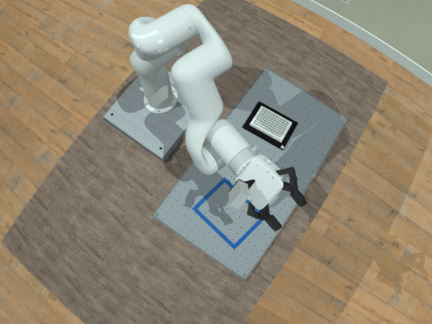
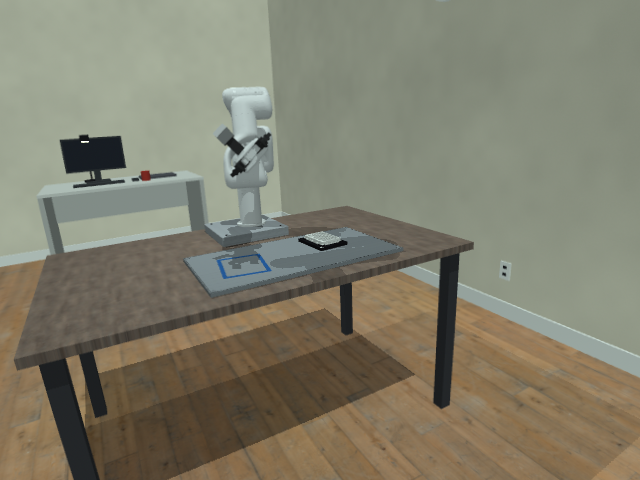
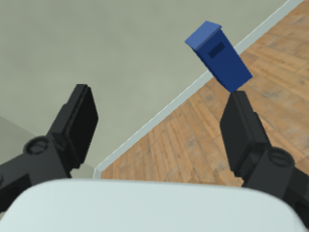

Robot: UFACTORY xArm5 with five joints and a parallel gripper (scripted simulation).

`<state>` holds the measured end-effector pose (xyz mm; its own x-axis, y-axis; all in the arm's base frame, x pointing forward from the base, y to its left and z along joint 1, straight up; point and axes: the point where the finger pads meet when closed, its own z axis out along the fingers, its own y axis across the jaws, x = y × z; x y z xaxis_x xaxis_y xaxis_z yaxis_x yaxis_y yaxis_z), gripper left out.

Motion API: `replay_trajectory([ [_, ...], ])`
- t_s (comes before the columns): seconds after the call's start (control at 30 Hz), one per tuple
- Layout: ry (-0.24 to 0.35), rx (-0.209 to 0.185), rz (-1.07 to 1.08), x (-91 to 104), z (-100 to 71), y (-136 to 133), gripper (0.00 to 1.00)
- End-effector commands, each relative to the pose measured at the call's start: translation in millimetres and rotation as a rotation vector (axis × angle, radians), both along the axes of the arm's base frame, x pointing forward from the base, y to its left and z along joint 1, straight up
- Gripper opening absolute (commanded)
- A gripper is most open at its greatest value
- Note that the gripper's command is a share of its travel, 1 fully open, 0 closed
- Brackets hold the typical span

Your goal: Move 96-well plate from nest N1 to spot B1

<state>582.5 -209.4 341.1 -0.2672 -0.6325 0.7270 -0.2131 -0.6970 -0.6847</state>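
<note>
Tool (image 1: 287, 205) wide; plate (image 1: 270, 123) flat (in nest)

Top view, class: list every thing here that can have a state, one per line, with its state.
96-well plate: upright and flat, seated in its nest.
Plate nest: occupied by the plate.
Taped outline: nothing inside it.
Gripper: fully open, holding nothing, raised above the deck.
Deck: flat on the table.

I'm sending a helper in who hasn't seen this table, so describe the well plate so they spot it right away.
On the brown table lies a grey metal deck beside the white arm. At the end away from the blue taped outline is a black holder; the plate is the white rectangle with a grid of wells.
</note>
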Motion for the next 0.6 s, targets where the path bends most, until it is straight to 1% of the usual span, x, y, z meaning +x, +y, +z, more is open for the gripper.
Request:
replay_trajectory([
  [0.0,-0.004,-0.001,0.000,0.1,1.9,0.0,1.00],
  [0.53,-0.004,-0.001,0.000,0.1,1.9,0.0,1.00],
  [0.57,0.027,0.000,0.011,3.4,-0.8,6.2,1.00],
])
